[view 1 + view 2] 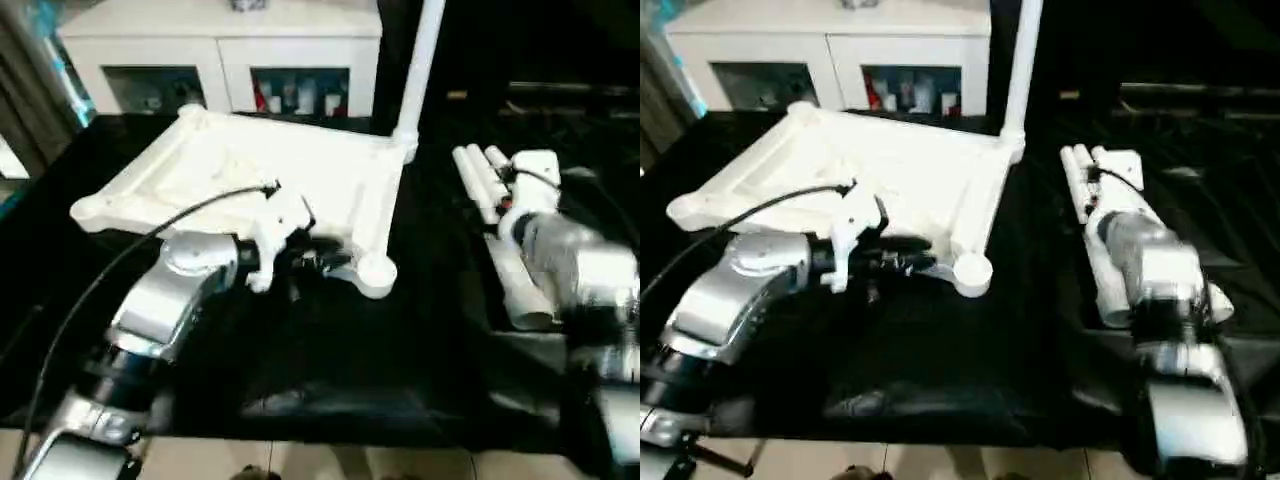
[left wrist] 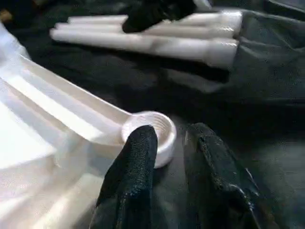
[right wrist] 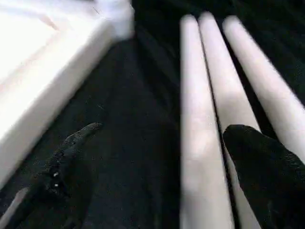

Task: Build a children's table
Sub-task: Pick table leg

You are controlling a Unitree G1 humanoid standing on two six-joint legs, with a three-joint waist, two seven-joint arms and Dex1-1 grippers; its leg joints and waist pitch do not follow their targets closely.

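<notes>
The white tabletop [image 1: 260, 165] lies underside up on the black-draped work table. One white leg [image 1: 420, 60] stands upright in its far right corner socket. My left gripper [image 2: 171, 136] is at the near right corner socket [image 2: 152, 125], fingers a little apart and holding nothing, with one fingertip [image 2: 143, 140] against the socket's rim. Three loose legs [image 3: 205, 119] lie side by side to the right of the tabletop. My right gripper [image 3: 167, 162] hovers low over them, open wide, with the leftmost leg between its fingers and not clamped.
A white cabinet [image 1: 220, 40] with glass-fronted shelves stands behind the work table [image 1: 330, 350]. The table's front edge runs close below my forearms, with pale floor [image 1: 300, 460] beyond it. A black cable [image 1: 150, 235] loops from my left wrist.
</notes>
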